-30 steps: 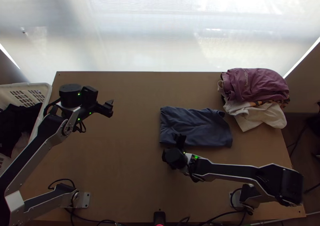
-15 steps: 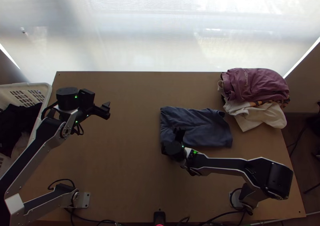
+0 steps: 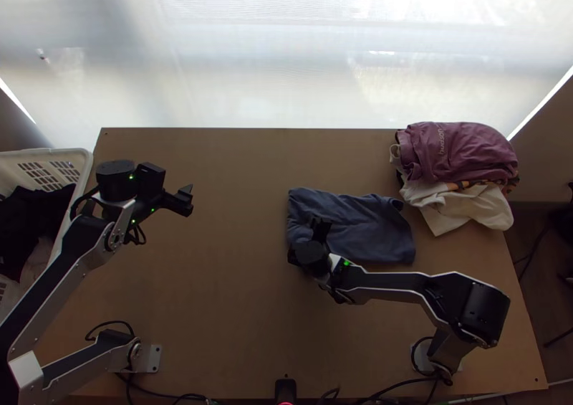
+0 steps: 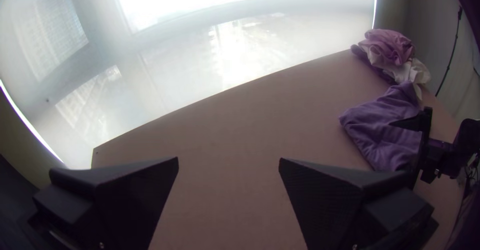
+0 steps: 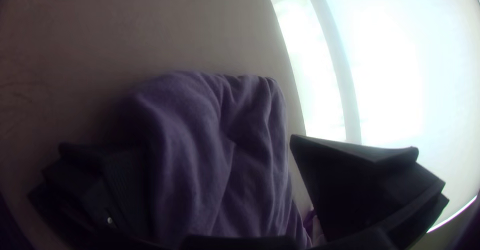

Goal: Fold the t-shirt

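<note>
**Right gripper (image 5: 219, 145) around one end of the slate-blue, roughly rectangular folded cloth t-shirt (image 3: 365, 226), no pinch that I can see**

So the tee is on the light wooden table (image 3: 215, 283), right of the middle in the top view, already a compact bundle with a few wrinkles. My guess is the step in hand is grabbing its left end (top view) for a last fold or a tidy-up.

If it were me: get the fingers low, level with the wood, and take all the layers in one go. Pinch only the top one and the bundle probably slides open. Close gently, lift just a little, then lay it over slowly. Square the edges after.

Pose-wise, the silver-and-black right arm (image 3: 387, 282) comes up from its base with a bent elbow and lies mostly sideways, wrist over that end's near corner. Its fingers are wide apart with cloth between them; can't tell if either one touches.

The silver-and-black left arm (image 3: 54, 276) angles up by the white plastic basket (image 3: 82, 165). Left gripper (image 4: 228, 160) is spread too, well apart from the tee.
</note>
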